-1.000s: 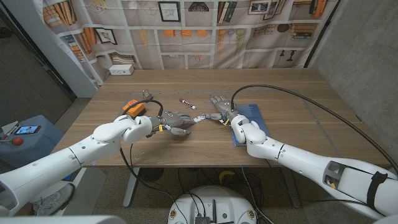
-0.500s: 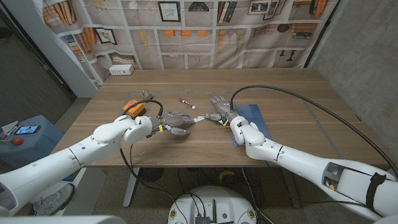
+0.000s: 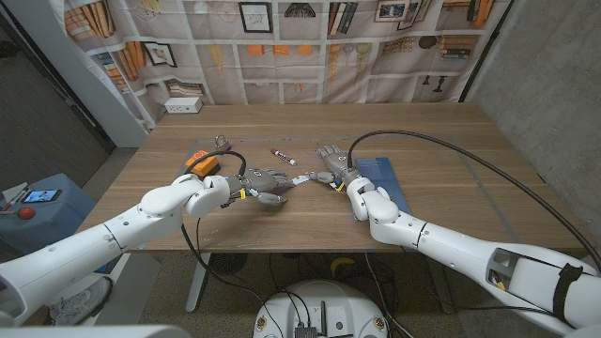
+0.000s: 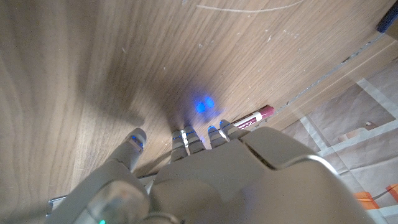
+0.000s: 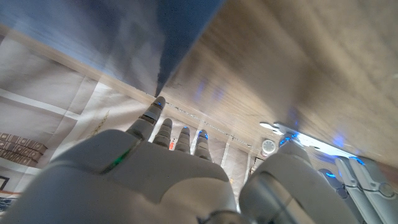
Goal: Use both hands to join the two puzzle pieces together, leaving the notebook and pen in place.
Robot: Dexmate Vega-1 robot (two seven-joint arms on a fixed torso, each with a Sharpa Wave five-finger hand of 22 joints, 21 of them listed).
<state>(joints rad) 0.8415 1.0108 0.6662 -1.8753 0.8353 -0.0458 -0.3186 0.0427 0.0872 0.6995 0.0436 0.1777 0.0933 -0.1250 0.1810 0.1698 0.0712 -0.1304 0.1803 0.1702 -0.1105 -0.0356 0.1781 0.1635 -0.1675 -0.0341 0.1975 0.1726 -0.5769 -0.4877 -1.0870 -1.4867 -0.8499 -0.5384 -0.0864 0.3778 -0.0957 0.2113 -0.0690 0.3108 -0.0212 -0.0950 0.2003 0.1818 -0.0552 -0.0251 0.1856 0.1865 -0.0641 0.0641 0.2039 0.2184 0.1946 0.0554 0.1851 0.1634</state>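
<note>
head view: left hand (image 3: 266, 181) and right hand (image 3: 330, 163) near puzzle pieces (image 3: 302, 176); finger state unclear.

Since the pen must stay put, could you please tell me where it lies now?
In the head view, the small white pen with a red cap lies on the wooden table, just beyond the left hand and left of the right hand.

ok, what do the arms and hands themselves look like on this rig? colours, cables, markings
Both arms have glossy white rounded shells. The left hand and right hand are grey metallic, with yellow marks at the left wrist. A black cable loops over each forearm; the right one arcs wide across the table. The right arm carries a black band and a grey inset panel near the elbow. In the wrist views, fingertips glow blue.
</note>
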